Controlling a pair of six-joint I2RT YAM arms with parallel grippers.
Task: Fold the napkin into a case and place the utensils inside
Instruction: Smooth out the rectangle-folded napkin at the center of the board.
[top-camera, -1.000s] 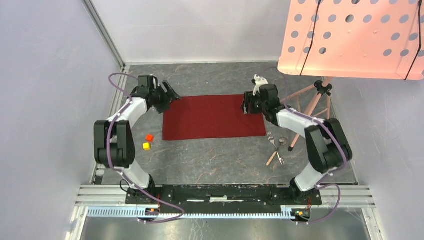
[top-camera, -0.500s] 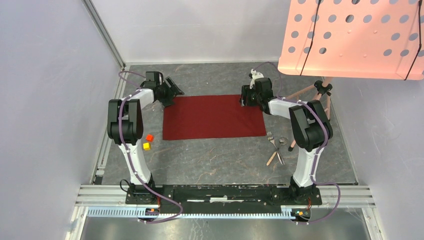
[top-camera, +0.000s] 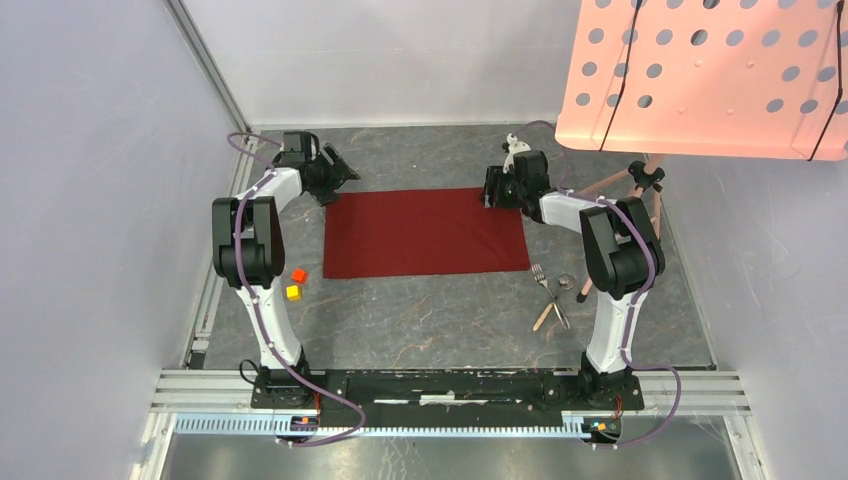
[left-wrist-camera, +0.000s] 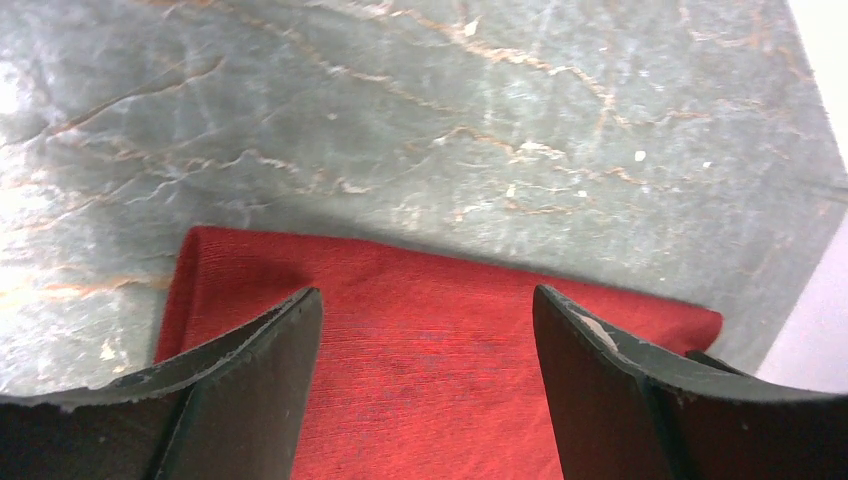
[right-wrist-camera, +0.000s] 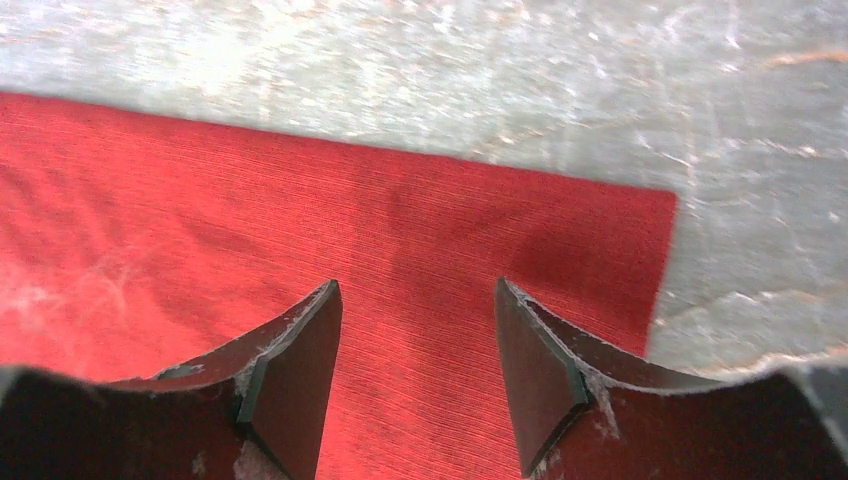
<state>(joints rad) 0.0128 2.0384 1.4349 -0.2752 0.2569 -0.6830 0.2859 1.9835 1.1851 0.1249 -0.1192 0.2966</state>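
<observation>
**Left claw** (left-wrist-camera: 425, 305): I am holding it open, jaws spread wide with nothing between them. It is hanging over the napkin (top-camera: 425, 233) at the cloth's upper left corner in the top view. In my wrist view the cloth's edge is running just past the fingertips.

**Right claw** (right-wrist-camera: 415, 290): I am holding this one open too, somewhat narrower, also empty. It is poised over the napkin's upper right corner, which shows at the right of the wrist view. Whether either claw is touching the cloth, I cannot tell.

**Napkin**: it is lying flat and unfolded at the middle of the table (top-camera: 430, 330).

**Utensils** (top-camera: 552, 282): fork and spoon are lying together at the lower right of the cloth, apart from it.

**Sundries**: a red cube (top-camera: 299, 275) and a yellow cube (top-camera: 292, 292) are sitting at the lower left of the cloth.

**Step in hand, as I judge it**: I am taking the two upper corners for the first fold. Doing it well means lowering both claws together, pinching equally close to each corner and lifting low. The claws then travel in step toward the bottom edge, so the crease lies straight.
</observation>
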